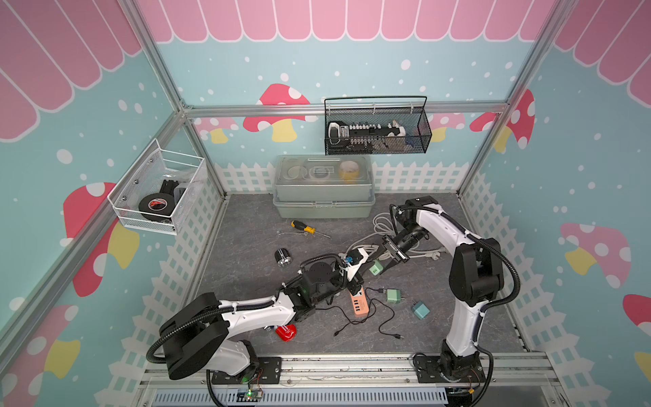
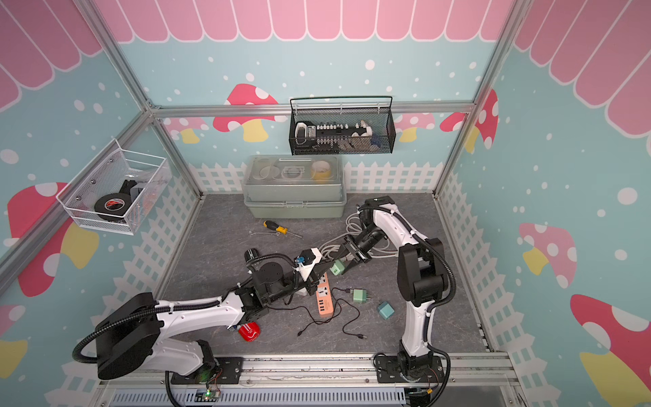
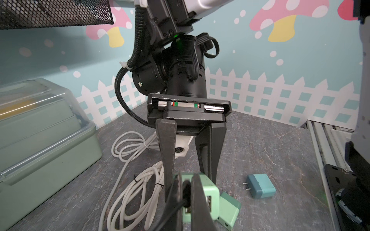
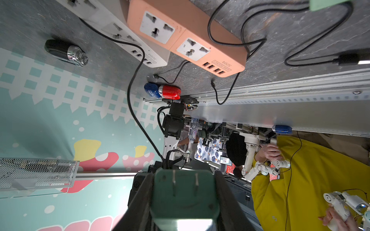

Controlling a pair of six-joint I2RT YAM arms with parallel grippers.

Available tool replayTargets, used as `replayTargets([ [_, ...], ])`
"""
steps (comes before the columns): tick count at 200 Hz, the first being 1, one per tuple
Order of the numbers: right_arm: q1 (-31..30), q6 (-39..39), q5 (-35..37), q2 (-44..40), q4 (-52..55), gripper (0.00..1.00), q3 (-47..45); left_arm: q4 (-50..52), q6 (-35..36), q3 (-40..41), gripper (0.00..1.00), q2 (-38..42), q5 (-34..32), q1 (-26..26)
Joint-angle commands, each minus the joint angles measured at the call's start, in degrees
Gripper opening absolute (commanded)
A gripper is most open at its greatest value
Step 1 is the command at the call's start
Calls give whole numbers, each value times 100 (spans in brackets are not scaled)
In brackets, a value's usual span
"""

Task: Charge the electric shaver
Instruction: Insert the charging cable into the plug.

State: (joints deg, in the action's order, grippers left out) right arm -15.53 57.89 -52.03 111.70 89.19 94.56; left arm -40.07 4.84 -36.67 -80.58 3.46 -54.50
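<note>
Shaver [image 1: 283, 258] lies on its side on the grey desk [image 1: 246, 225], left of centre, apart from both arms. Bare desk runs from it to the left wall, where a white basket [image 1: 141, 176] hangs above the surface. Behind it lie a screwdriver [image 1: 303, 228] and, against the back wall, a green box [image 1: 324, 202]. Toward the front the left forearm crosses low over the desk, with a red-and-blue item [image 1: 286, 332] beside it. Mid-desk is crowded: a white strip [image 4: 104, 20] and an orange strip [image 1: 358, 306] lie side by side among loose black leads. Next to them are a loose green plug [image 1: 394, 295] and a teal plug [image 1: 421, 310]. Past them bare desk reaches the right wall, under the right arm.

The shaver is short and black, with a chrome end carrying two round heads.

The left arm stretches from the front left corner toward the centre, wrist low over the strips. The left fingers [image 3: 198, 196] are clenched on the plug end of a black cable [image 4: 129, 90], right at the USB face of the adapter [image 4: 183, 200]. Whether the plug sits in a port cannot be told. The right arm rises from the front right and bends at the back, and its wrist angles down toward the centre. The right fingers [image 4: 226, 200] grasp the mint adapter by its sides, above the desk, prongs toward the wrist.
</note>
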Motion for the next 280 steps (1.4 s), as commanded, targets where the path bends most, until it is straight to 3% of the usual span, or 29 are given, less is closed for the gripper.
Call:
replayTargets([
  [1,-124,-76,-395,-75,805,0,131,459,153,198,0,146,-37,141],
  [280,-230,153,-782,-22,804,0,426,435,439,388,0,32,-76,159],
])
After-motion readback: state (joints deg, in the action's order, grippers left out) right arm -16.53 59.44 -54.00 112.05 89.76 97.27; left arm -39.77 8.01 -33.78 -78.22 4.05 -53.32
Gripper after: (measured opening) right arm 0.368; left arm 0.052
